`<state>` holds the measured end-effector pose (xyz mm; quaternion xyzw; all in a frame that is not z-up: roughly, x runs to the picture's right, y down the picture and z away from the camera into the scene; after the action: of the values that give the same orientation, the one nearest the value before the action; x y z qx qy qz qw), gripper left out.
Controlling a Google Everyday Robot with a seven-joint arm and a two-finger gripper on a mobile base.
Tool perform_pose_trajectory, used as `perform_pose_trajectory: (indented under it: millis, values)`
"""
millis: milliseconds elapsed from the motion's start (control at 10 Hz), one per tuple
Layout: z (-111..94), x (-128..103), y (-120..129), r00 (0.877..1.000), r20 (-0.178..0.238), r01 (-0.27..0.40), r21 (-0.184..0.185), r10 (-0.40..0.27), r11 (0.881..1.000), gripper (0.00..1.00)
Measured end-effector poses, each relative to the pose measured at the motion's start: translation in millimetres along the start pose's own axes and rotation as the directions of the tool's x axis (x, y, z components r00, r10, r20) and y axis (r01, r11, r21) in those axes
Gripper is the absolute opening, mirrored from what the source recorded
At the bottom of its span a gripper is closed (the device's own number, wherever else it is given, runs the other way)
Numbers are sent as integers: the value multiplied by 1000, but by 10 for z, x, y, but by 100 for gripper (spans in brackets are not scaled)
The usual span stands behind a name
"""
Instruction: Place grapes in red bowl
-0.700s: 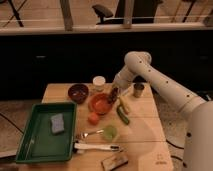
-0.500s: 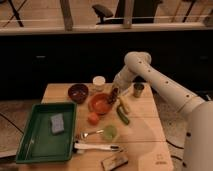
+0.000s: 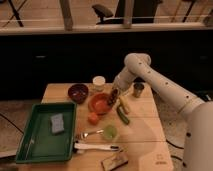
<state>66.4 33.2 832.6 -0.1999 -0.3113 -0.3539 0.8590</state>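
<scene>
While low, gripper (image 3: 114, 96) beside red bowl (image 3: 98, 104)

Warm, amber light all over this one, and it's dim. The tabletop (image 3: 145, 135) is the brightest patch, lit from above, its wood glowing yellow-orange. Behind it runs a wide dark band (image 3: 50, 60) that's almost black, and above that a paler strip of floor (image 3: 40, 15) picks up some light. The white arm (image 3: 160, 85) catches the glow along its upper side, with its underside shaded. The gripper (image 3: 114, 96) sits dark and murky at the right rim of the red bowl (image 3: 100, 103), which burns a saturated orange. There's a soft sheen on the green tray (image 3: 37, 145). Shadows under the objects are faint and short, with no hard glare.
</scene>
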Motion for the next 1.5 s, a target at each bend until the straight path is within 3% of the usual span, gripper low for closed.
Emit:
perform_pose_trajectory:
  millis: [800,1500]
  values:
    - [95,7,55,1000,19,4,6,-5,1000,4]
    - [193,18,42,999,36,26,0,-26,1000,24]
